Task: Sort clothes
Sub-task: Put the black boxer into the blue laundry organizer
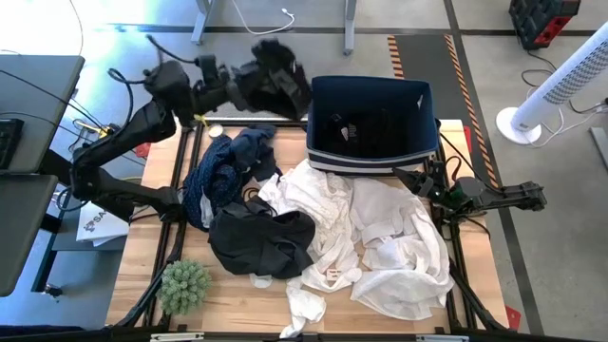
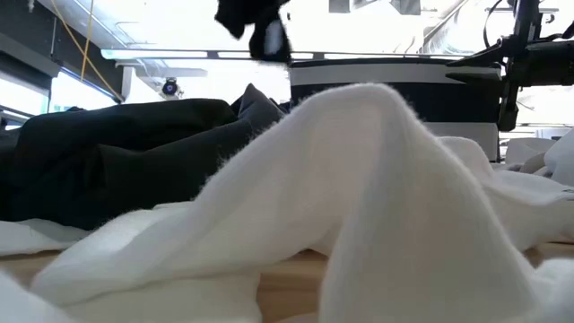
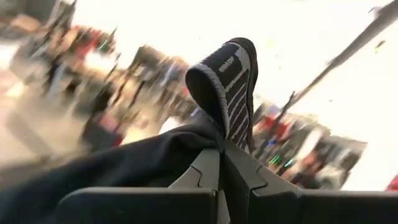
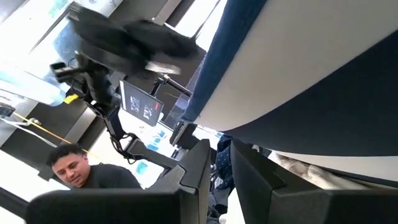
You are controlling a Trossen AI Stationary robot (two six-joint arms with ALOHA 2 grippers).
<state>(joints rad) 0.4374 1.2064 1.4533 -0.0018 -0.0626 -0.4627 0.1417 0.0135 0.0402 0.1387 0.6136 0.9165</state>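
My left gripper (image 1: 269,81) is high above the table's far edge, just left of the navy blue bin (image 1: 372,142), and is shut on a black garment (image 1: 275,71). That garment also shows at the top of the low view (image 2: 256,22). Navy blue clothes (image 1: 226,169), a black garment (image 1: 261,239) and large white garments (image 1: 375,233) lie in a heap on the table. My right gripper (image 1: 418,180) is by the bin's near right corner, fingers a little apart, empty. My left gripper pinches the black garment between its two shut fingers (image 3: 208,171), coming from the table's left. A folded part with grey stripes (image 3: 231,78) stands up past the fingertips. The rest drapes back over the gripper (image 3: 124,168). The garment is lifted clear of the table.
A green spiky plant (image 1: 183,285) stands at the near left corner. The bin holds some dark things (image 1: 347,128). A white fan (image 1: 560,85) stands on the floor to the right. A person shows beyond the table in the right wrist view (image 4: 71,165).
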